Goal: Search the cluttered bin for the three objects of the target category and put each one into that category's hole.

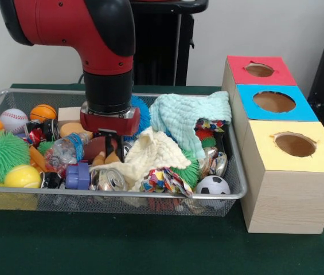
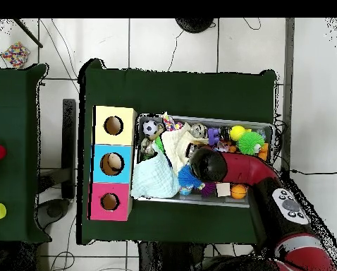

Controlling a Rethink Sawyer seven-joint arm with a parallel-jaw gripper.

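The wire mesh bin point(image 1: 41, 91) is full of clutter; it also shows in the overhead view point(image 2: 268, 127). My gripper point(image 1: 111, 143) reaches straight down into the middle of the bin, its tips among the clutter next to a brown rounded object point(image 1: 96, 148) that I cannot identify. In the overhead view the arm point(image 2: 203, 166) hides the gripper. No blue googly-eyed puffball or monkey plush shows clearly. The eyeless blue spiky ball point(image 1: 143, 112) lies just behind the wrist. The green spiky ball point(image 1: 1, 154) is at the left. The red-surround hole point(image 1: 259, 70) point(image 2: 109, 202) is the farthest box top.
A blue-surround hole point(image 1: 273, 101) and a yellow-surround hole point(image 1: 295, 144) sit beside the red one. In the bin lie a light blue cloth point(image 1: 187, 114), a cream cloth point(image 1: 150, 154), a soccer ball point(image 1: 212, 186), a baseball point(image 1: 14, 119), a plastic bottle point(image 1: 67, 150) and a yellow ball point(image 1: 22, 176).
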